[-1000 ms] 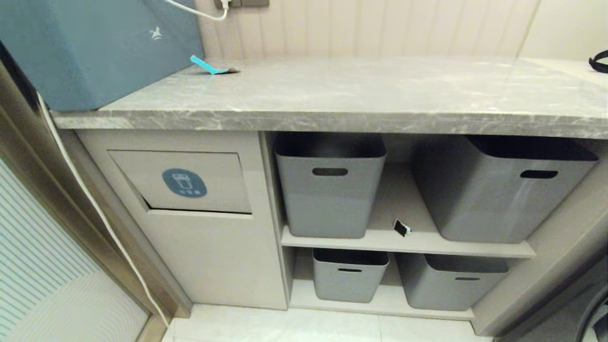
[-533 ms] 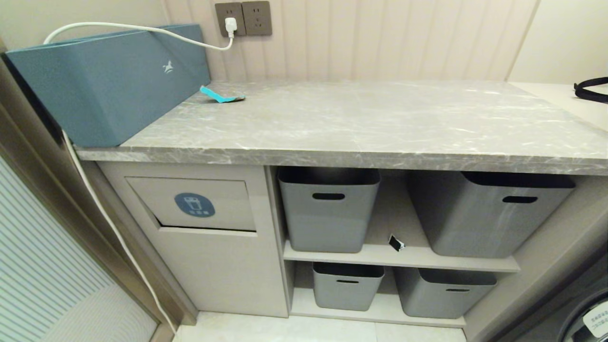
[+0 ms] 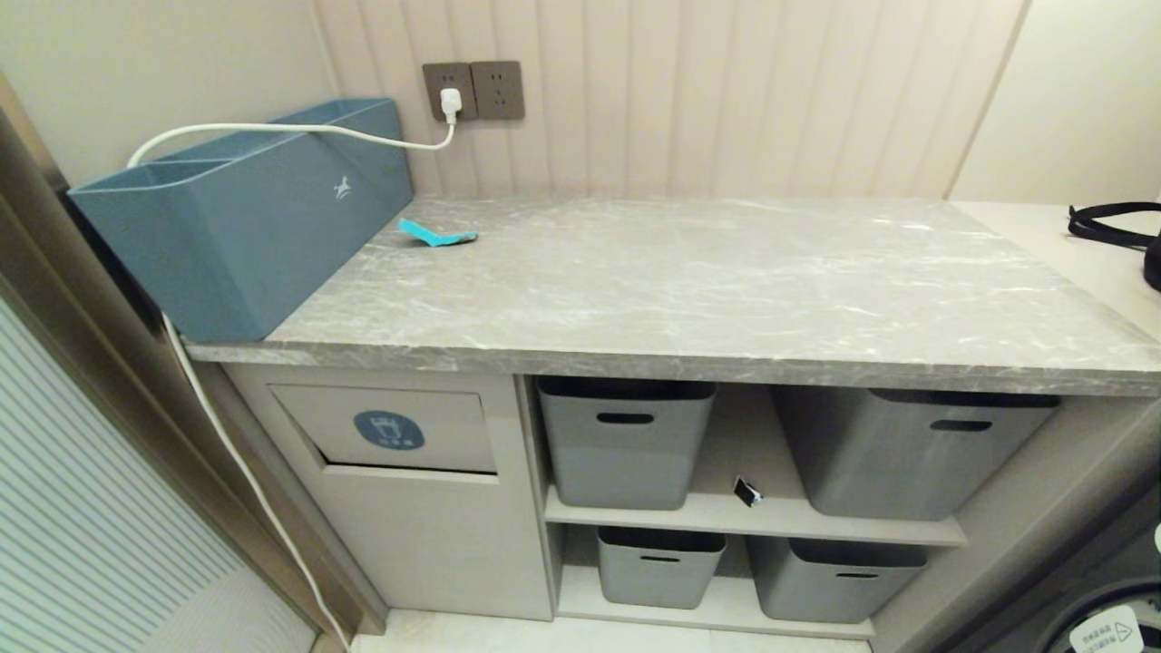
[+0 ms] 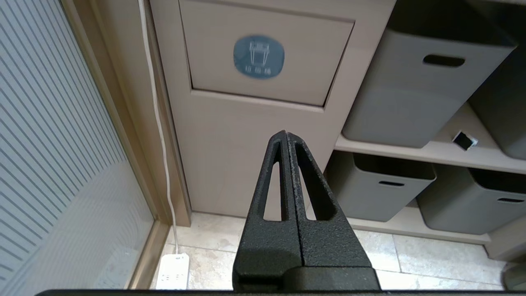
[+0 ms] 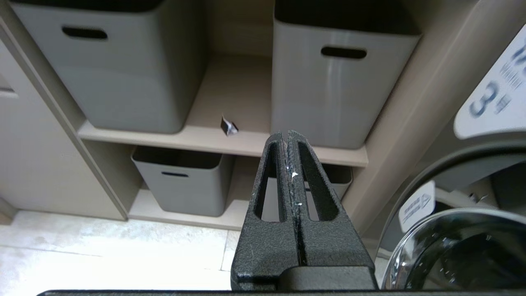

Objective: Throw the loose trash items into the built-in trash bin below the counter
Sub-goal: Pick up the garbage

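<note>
A teal wrapper strip (image 3: pixel 435 236) lies on the grey marble counter (image 3: pixel 689 290) at its back left, next to a blue box. A torn black scrap with white edges (image 3: pixel 746 492) (image 4: pixel 464 140) (image 5: pixel 228 126) sits on the upper shelf between two grey tubs. The built-in trash bin flap (image 3: pixel 390 428) (image 4: pixel 263 61) with its blue oval sticker is in the beige cabinet front under the counter's left end. My left gripper (image 4: pixel 285 133) is shut and empty, held low in front of the bin cabinet. My right gripper (image 5: pixel 285 133) is shut and empty, facing the shelves. Neither arm shows in the head view.
A blue box (image 3: pixel 245 227) with a white cord (image 3: pixel 272 130) to the wall socket stands on the counter's left. Several grey handled tubs (image 3: pixel 621 444) fill the shelves. A black strap (image 3: pixel 1111 227) lies far right. A washing machine door (image 5: pixel 460 242) is at right, a power strip (image 4: pixel 172 271) on the floor.
The whole head view has shifted downward in the picture as the camera rose: more wall and socket show, the counter top appears fuller. No thing on the counter or shelf has moved.
</note>
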